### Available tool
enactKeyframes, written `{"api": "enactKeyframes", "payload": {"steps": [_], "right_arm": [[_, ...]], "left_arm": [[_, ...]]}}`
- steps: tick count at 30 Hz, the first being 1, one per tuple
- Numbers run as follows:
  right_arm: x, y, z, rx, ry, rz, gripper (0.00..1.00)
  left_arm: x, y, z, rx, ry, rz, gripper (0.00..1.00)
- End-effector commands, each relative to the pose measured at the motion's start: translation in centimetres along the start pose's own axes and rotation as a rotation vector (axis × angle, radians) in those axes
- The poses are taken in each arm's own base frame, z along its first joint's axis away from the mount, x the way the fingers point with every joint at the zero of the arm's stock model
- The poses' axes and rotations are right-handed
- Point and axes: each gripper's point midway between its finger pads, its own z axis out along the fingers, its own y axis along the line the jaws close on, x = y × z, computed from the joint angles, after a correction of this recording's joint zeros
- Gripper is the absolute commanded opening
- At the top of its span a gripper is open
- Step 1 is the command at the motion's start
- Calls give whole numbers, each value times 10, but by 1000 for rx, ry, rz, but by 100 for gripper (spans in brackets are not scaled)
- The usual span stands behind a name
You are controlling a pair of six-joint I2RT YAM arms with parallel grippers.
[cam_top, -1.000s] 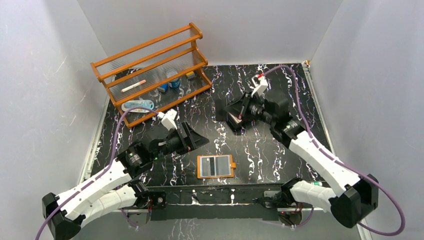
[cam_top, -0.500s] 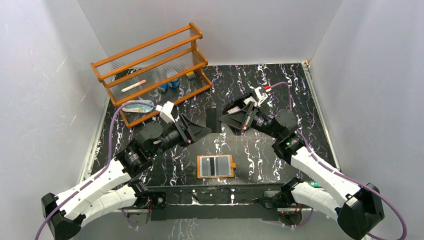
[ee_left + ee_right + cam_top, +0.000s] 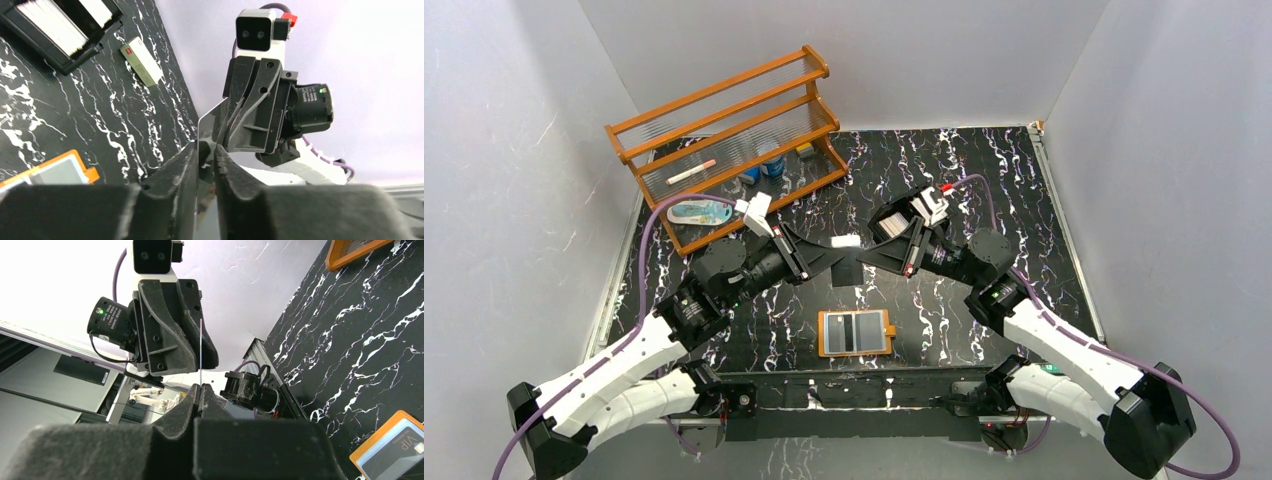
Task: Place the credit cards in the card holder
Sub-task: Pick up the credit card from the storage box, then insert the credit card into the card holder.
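Above the middle of the table, my right gripper [image 3: 866, 254] [image 3: 201, 387] is shut on one dark credit card [image 3: 846, 241] [image 3: 210, 125], seen edge-on in the right wrist view [image 3: 200, 350]. My left gripper [image 3: 836, 262] [image 3: 205, 148] faces it from the left, its jaws around the card's free end. The card lies against one finger and a narrow gap shows to the other. The orange-tan card holder [image 3: 855, 332] [image 3: 50, 172] [image 3: 390, 450] lies open on the table near the front edge, below both grippers. More credit cards stand in a black tray [image 3: 60, 25].
A cream oblong box with a red mark [image 3: 141, 61] lies on the black marbled table [image 3: 984, 170] beside the tray. An orange shelf rack [image 3: 724, 140] with small items stands at the back left. White walls close in on three sides.
Both arms have swung toward the centre, the right carrying the card away from the tray. The left jaws have narrowed around the card's free end.
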Motion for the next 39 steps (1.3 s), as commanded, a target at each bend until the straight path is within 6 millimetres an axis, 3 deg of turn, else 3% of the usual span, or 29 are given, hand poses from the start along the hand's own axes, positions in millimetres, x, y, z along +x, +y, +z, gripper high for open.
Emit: {"api": "enactKeyframes", "payload": {"steps": [1,2,4,10,14,20,28,32,34,39], "right_arm": [[1,14,-4,-40,0,-53,0],[2,12,-4,-29,-1,-54,0],[1,7,-5,0,-9,-60,3],[-8,-19,-16,199,-57,-128,38],[-9,-50,-33,378,-77,-158,48],[0,-109,-63,671,-68,-116,48],[26,-166,-93,941,85,-92,45],[52,-192,-90,944,185,-46,44],[74,-210,-86,965,259,-39,44],[100,-233,-82,1082,345,-115,45]], "left_arm": [[-7,-17,-2,60,-18,15,8],[-6,-15,-2,50,-12,16,2],[-3,-9,-2,24,-2,16,0],[6,16,-4,-72,30,38,0],[20,46,-6,-156,63,29,0],[53,92,2,-240,139,-18,0],[79,132,12,-313,202,-43,0],[99,163,12,-346,211,-108,0],[108,177,13,-372,229,-115,0],[128,193,14,-388,281,-172,0]]}}
